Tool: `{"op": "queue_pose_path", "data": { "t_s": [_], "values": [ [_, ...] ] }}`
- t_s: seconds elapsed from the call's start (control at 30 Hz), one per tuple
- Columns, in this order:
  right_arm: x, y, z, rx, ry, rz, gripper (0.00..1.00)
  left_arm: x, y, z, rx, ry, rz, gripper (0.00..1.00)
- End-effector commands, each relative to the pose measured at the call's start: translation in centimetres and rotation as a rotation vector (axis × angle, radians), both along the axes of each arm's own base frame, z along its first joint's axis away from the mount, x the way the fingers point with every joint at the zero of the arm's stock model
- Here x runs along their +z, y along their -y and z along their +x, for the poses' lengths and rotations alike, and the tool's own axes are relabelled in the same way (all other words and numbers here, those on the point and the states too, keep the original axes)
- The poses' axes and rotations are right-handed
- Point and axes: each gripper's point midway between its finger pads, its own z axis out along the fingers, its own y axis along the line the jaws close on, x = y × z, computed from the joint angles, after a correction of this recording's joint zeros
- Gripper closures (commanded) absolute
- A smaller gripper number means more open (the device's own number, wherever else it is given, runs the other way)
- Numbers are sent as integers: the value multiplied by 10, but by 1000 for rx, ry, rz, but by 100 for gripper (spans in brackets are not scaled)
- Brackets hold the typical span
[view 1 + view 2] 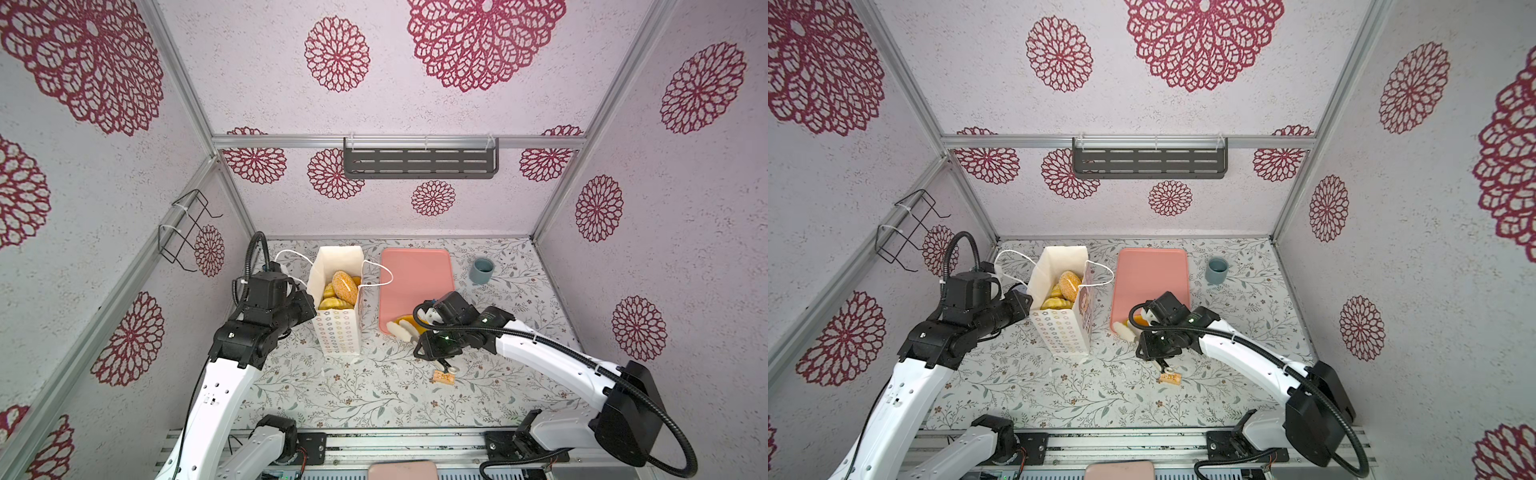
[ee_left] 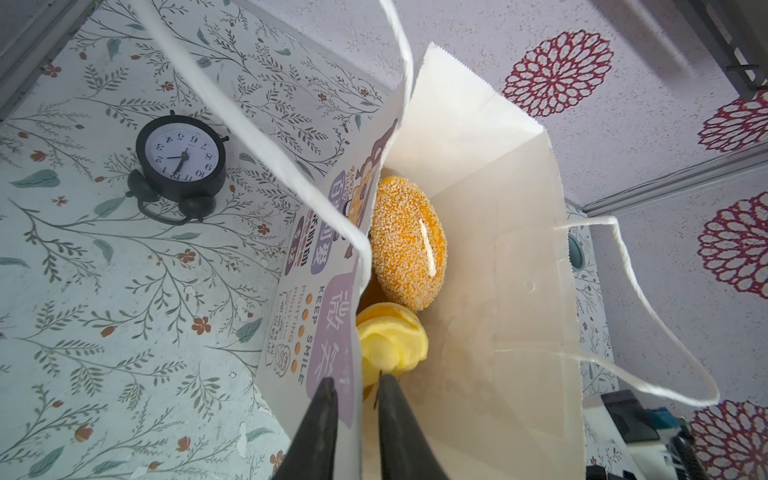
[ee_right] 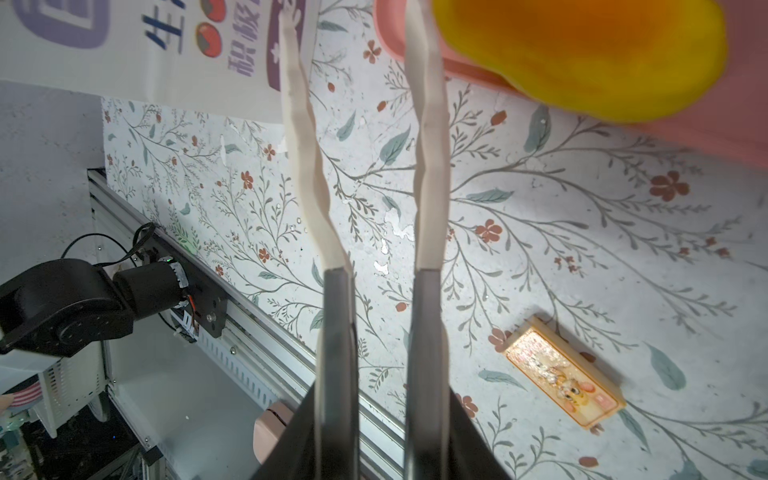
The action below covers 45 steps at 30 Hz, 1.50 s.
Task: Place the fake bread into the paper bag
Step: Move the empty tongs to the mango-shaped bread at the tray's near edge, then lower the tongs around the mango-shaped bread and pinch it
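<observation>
Floral tabletop (image 1: 374, 395): left fingers (image 2: 320, 419) ajar astride paper bag (image 2: 478, 249) rim; right fingers (image 3: 428, 166) ajar, holding tongs.

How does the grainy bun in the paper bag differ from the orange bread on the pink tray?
Place: the grainy bun sits inside the paper bag, on top of other bread; the orange bread lies outside the bag, on the near edge of the pink tray.
Surface: the grainy bun is covered with pale grains and has a white stripe; the orange bread looks smooth.
Both are orange-yellow toy bread.
</observation>
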Motion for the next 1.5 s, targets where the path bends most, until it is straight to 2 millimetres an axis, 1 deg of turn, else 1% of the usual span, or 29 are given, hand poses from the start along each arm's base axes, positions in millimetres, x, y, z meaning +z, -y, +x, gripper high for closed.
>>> {"op": "queue_pose_path", "data": {
  "t_s": [0.0,0.13,0.3,0.4,0.87,0.93,1.03,1.13,1.23,1.33,1.47],
  "values": [
    [12,-15,9,0,15,66,63,9,0,1,2,38,-9,79],
    [7,-20,10,15,-3,61,63,9,0,1,1,40,-12,79],
    [-2,-17,14,9,-24,40,64,7,0,2,0,36,-9,78],
    [-4,-15,21,-3,-24,38,64,8,0,1,2,38,-10,79],
    [-15,11,57,-72,-25,7,65,5,0,0,1,34,-15,78],
    [-12,11,61,-74,-15,16,65,5,0,0,0,34,-17,78],
    [0,6,64,-67,5,47,65,6,1,1,-1,36,-17,78],
    [11,1,61,-48,18,68,65,7,0,1,0,38,-16,78],
    [15,-4,53,-21,14,71,64,7,0,1,1,37,-14,78],
    [11,-9,43,4,-5,69,64,7,0,1,3,38,-14,78],
    [1,-10,38,16,-25,55,64,7,0,1,4,38,-13,78]
  ]
}}
